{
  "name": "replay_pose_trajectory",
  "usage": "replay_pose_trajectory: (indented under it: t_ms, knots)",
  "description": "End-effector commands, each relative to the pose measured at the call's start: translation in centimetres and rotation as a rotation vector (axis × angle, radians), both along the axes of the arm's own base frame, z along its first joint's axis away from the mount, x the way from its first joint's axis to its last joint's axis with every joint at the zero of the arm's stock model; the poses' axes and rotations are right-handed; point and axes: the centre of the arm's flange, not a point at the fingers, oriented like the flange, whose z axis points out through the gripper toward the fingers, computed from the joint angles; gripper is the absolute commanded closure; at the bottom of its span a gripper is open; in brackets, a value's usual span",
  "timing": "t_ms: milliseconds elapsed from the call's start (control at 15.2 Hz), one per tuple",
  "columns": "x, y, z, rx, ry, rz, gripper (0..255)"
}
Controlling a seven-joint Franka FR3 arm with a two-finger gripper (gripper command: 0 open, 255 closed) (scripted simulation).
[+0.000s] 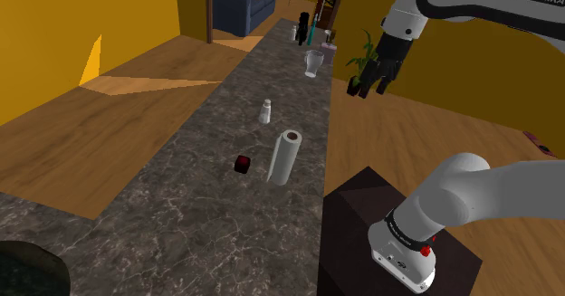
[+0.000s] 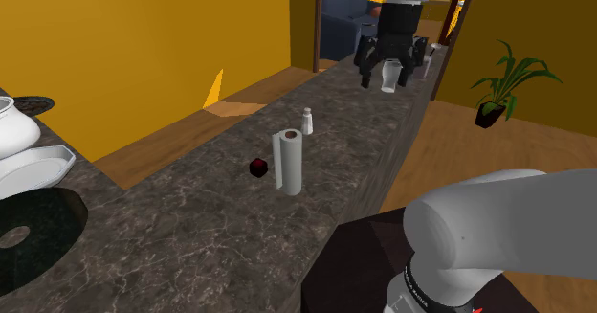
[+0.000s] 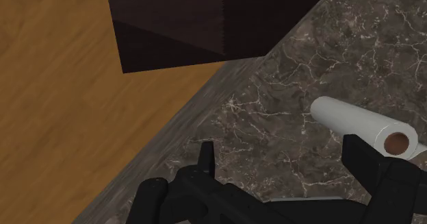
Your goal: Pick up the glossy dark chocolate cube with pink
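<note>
small glossy dark cube with a pink-red top (image 1: pixel 242 164), sitting on the dark veined marble counter (image 1: pixel 181 204), a little left of centre in the shoulder view and at mid-frame in the second exterior view (image 2: pixel 258 167). just beside it, toward the right of both frames, an upright white paper towel roll (image 1: pixel 285 157), apart from the cube. farther up the counter, a small white shaker (image 1: pixel 266 112), then a clear glass cup (image 1: pixel 313 63). all-black two-finger gripper (image 1: pixel 369 88) hanging in the upper right of the shoulder view, well apart from the cube and clasping nothing; fingers spread wide in the wrist view (image 3: pixel 284 161), with the towel roll's brown core end (image 3: pixel 397 142) next to one of them. dark brown box stand (image 1: pixel 362 222) at lower right of the shoulder view. green potted plant (image 2: pixel 502 81) on the wooden floor at the right of the second exterior view.
</note>
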Motion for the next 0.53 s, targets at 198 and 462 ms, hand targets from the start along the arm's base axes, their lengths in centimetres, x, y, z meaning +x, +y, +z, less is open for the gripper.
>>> replay_pose_trajectory:
  t_ms: [198,462]
  knots:
    - [1.0,3.3,-2.3,-0.027,-0.018,-0.005,0]
    - [2.5,7.6,-5.5,-0.063,-0.042,-0.011,0]
